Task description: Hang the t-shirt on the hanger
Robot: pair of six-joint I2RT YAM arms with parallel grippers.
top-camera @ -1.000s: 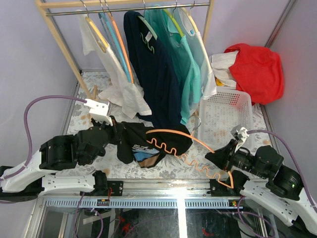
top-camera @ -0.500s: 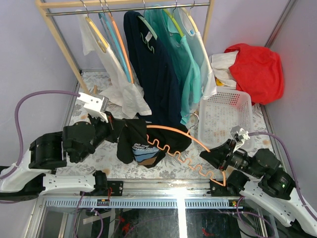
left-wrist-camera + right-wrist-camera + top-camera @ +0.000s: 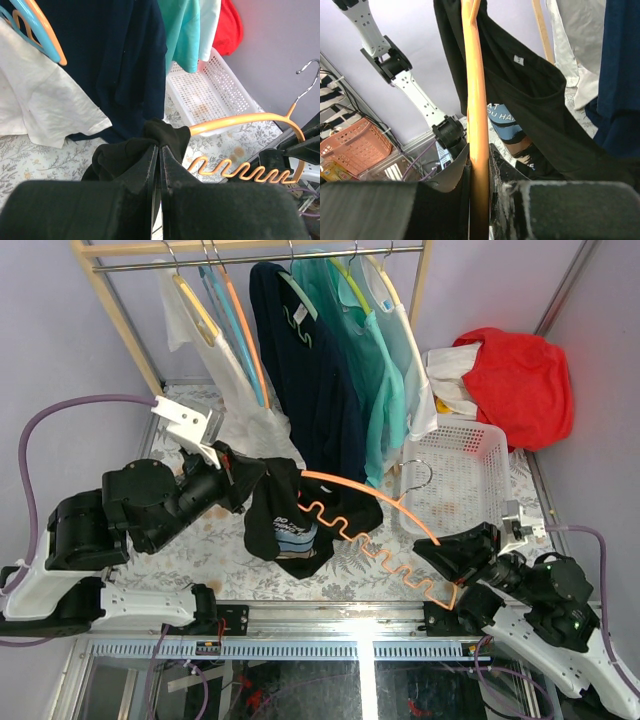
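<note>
Top view
- t-shirt (image 3: 290,525): hung clear of the bench (image 3: 200,552), bunched at its upper left edge in the left jaws, graphic facing near.
- hanger (image 3: 372,542): slanted, far-left end tucked into the black cloth, near-right end in the right jaws, hook (image 3: 417,473) standing toward the basket (image 3: 460,475).
- reason for the lift: probably to let the cloth hang open so the orange arm can slide inside.

Left wrist view
- left jaws: pressed together on a fold of black cloth, nothing else between them.
- hanger arm: emerging from that fold toward the right, wavy bar below it.
- backdrop: navy shirt (image 3: 130,60) on the rack just beyond, not touched.

Right wrist view
- right jaws: pinching the orange bar, which fills the narrow gap.
- t-shirt: draped over the bar's far end, neck label (image 3: 518,60) showing.
- step, as judged: first shoulder going on, second not yet.
- risk: cloth slipping off the slanted end.
</note>
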